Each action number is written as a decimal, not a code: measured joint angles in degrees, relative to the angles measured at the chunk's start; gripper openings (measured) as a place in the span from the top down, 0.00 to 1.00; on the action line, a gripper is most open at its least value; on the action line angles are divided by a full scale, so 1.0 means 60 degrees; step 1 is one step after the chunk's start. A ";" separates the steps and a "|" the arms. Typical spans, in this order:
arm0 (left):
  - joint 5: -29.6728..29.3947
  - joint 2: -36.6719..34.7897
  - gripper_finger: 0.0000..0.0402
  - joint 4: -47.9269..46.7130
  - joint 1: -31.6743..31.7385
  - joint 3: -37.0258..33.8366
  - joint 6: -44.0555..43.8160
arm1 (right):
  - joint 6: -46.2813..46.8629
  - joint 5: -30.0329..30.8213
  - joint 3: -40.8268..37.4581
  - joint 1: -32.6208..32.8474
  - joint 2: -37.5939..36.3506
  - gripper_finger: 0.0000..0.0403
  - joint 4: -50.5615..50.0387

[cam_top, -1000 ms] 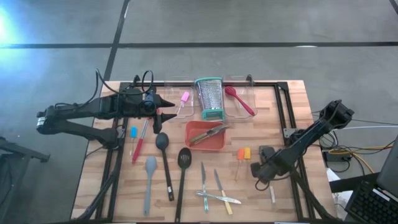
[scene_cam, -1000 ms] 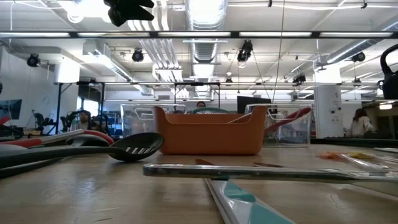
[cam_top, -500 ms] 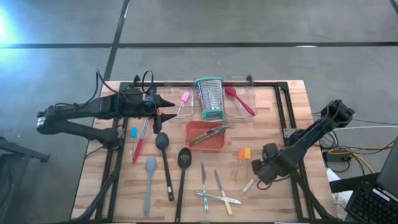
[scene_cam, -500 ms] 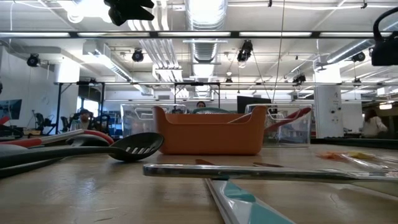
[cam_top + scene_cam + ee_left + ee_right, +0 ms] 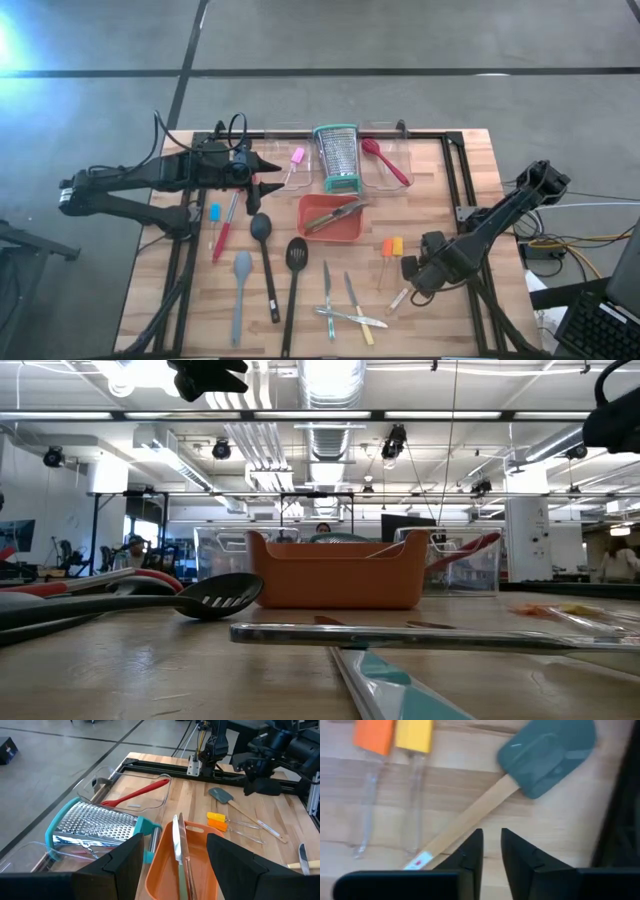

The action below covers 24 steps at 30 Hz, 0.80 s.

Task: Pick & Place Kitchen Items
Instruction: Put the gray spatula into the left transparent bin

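1. Right hand (image 5: pixel 412 281): hovers low over the wooden table (image 5: pixel 460 165) at its right side, fingers nearly closed with a thin gap, gripping nothing.
2. Grey-headed spatula with pale wooden handle (image 5: pixel 485 802): lies flat on the table just beyond the right hand's fingertips; long axis diagonal, head away from the hand, handle end running under the fingers.
3. Orange and yellow clear-handled tools (image 5: pixel 400 732): side by side, just beside the spatula handle.
4. Left hand (image 5: pixel 272 172): waits at the table's far left, fingers open, well apart from the spatula; the right arm is nearer.
5. Judgement: fingers must open and straddle the handle crosswise.
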 joint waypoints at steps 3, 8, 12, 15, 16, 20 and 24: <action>-0.0026 0.0010 0.45 0.0006 -0.0004 0.0000 0.0000 | -0.0007 0.0187 0.0004 0.0000 -0.0112 0.76 0.0180; -0.0074 0.0015 0.45 0.0007 0.0000 0.0000 -0.0004 | -0.0269 0.0190 -0.0003 0.0000 -0.0204 0.62 -0.0007; -0.0073 0.0017 0.45 0.0006 0.0000 0.0000 -0.0007 | -0.0462 0.0154 -0.0033 0.0002 -0.0294 0.52 -0.0008; -0.0073 0.0015 0.45 0.0006 0.0000 0.0000 -0.0004 | -0.0011 0.0154 -0.0033 0.0104 -0.0304 0.48 0.0005; -0.0077 0.0015 0.45 0.0004 0.0000 0.0000 -0.0004 | 0.0503 0.0209 -0.0033 0.0202 -0.0282 0.47 0.0023; -0.0134 0.0015 0.45 0.0011 0.0000 0.0000 -0.0001 | 0.0939 0.0118 -0.0009 0.0259 0.0144 0.46 0.0108; -0.0214 0.0031 0.45 0.0041 -0.0004 0.0000 0.0026 | 0.0999 0.0146 0.0205 0.0066 0.0721 0.46 0.0141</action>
